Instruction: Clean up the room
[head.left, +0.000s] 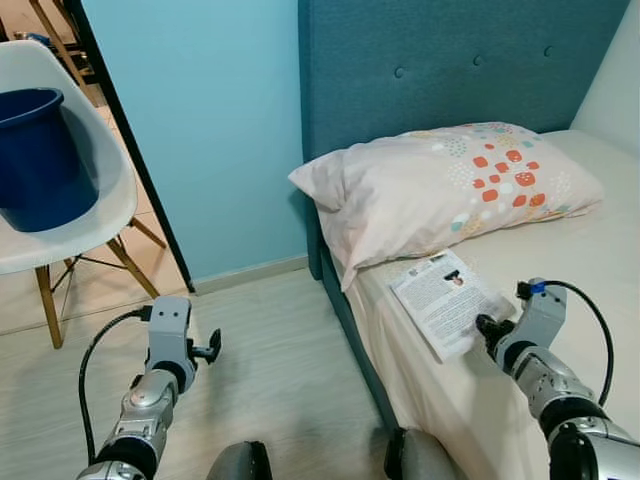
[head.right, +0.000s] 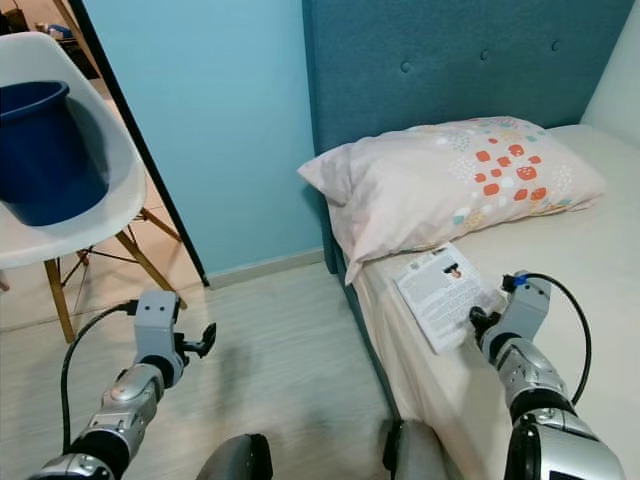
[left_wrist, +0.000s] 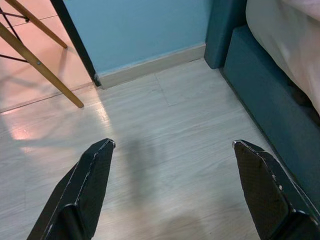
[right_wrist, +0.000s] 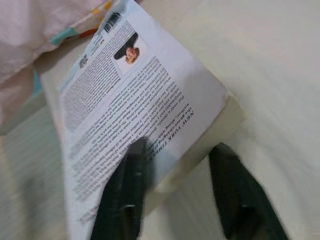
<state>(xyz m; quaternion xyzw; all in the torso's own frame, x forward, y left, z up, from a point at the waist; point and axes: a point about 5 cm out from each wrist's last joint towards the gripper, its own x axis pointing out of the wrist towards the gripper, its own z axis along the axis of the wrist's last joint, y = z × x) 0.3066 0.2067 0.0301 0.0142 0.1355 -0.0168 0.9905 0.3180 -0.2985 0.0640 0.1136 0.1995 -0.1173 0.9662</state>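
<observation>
White bed (head.left: 600, 250) holds one pillow (head.left: 450, 190), one book (head.left: 445, 300); right end effector (right_wrist: 180, 192) spread over it.

Glossy paper book (head.left: 446, 299), matt cloth pillow (head.left: 450, 190) (patterned).

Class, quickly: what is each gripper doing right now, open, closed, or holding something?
Left gripper: open, holding nothing, above the floor.
Right gripper: open, one finger over the book on the bed, not gripping.

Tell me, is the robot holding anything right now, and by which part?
Nothing is held yet. The right end effector is open at the near edge of the book on the bed, one finger over its cover. The left end effector is open above the floor.
</observation>
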